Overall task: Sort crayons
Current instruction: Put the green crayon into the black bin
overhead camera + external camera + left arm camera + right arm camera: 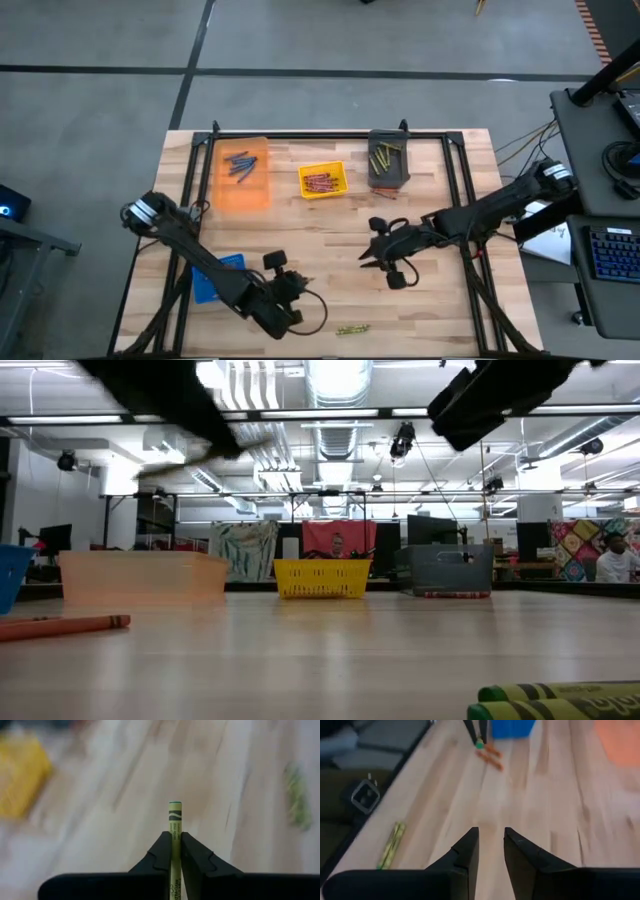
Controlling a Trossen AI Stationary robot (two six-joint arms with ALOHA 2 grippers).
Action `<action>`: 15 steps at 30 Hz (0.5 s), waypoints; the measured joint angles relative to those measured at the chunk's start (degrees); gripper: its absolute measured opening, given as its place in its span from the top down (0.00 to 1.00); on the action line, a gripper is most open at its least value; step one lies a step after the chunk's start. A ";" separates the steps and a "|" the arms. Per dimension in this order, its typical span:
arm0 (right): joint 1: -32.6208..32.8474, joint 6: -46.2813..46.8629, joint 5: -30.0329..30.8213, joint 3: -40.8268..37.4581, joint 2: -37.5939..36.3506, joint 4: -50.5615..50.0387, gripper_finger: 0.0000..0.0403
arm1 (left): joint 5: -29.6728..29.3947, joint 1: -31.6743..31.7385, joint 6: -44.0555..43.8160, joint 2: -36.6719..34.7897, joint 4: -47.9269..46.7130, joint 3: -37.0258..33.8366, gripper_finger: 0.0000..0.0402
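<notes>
The left gripper (171, 851) pinches a green crayon (174, 827) above the table (450, 300). The right gripper (491, 851) hovers slightly open and empty. Next, likely a handover to the right gripper.

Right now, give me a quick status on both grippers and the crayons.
Left gripper shut on a green crayon, above the table's near side. Right gripper open, empty, mid-table. Two green crayons loose near front edge. Nothing blocking.
</notes>
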 joint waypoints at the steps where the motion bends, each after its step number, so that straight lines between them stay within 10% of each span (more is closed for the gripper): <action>1: 0.00 -0.39 0.00 -1.98 0.43 5.01 0.80 | -1.69 0.00 2.58 -0.70 2.39 0.00 1.00; 15: -0.02 -12.88 -0.43 -8.47 16.44 51.32 0.77 | -4.61 1.95 45.12 -2.11 39.72 -0.84 1.00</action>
